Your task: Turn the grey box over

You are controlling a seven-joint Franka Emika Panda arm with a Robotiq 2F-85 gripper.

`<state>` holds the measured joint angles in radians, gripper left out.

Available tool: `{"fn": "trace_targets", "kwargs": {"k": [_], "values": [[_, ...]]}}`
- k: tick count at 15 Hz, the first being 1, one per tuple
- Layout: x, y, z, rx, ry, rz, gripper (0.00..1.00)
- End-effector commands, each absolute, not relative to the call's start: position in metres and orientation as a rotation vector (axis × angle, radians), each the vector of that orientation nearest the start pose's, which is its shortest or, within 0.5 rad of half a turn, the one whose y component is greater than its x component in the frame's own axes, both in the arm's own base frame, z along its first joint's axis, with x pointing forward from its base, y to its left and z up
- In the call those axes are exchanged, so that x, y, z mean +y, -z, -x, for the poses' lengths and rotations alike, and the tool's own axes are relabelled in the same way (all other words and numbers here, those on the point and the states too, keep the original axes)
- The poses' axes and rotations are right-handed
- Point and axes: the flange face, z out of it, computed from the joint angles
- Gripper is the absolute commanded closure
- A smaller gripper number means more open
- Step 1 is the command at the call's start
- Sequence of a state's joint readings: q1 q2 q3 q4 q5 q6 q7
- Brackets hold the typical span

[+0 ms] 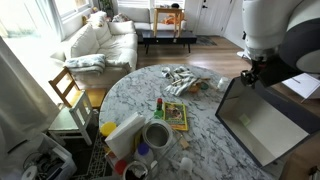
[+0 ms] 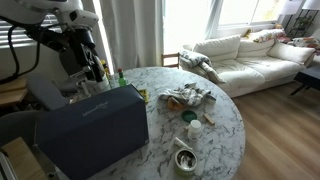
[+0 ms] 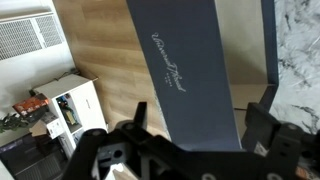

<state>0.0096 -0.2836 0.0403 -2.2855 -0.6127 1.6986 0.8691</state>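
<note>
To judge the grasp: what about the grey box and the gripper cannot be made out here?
- Box's right corner, in an exterior view: cut off by the picture's edge.

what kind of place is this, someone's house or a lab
Most likely a home living room. A white sofa with cushions sits by bright windows, a low dark coffee table stands on the wood floor, and a round marble table is cluttered with household odds and ends.
</note>
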Motion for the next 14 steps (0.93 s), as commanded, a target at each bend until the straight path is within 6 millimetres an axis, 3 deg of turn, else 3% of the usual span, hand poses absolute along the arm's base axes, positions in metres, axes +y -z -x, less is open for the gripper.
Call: {"fn": "trace_targets", "kwargs": {"k": [1,8,14], "values": [[-0.074,-0.482,-0.44,-0.682,0.074,-2.499,0.0],[-0.141,-0.471,-0.437,-0.555,0.285,-2.814,0.0],[-0.173,-0.454,-0.423,-0.438,0.405,-3.117,0.0]]}}
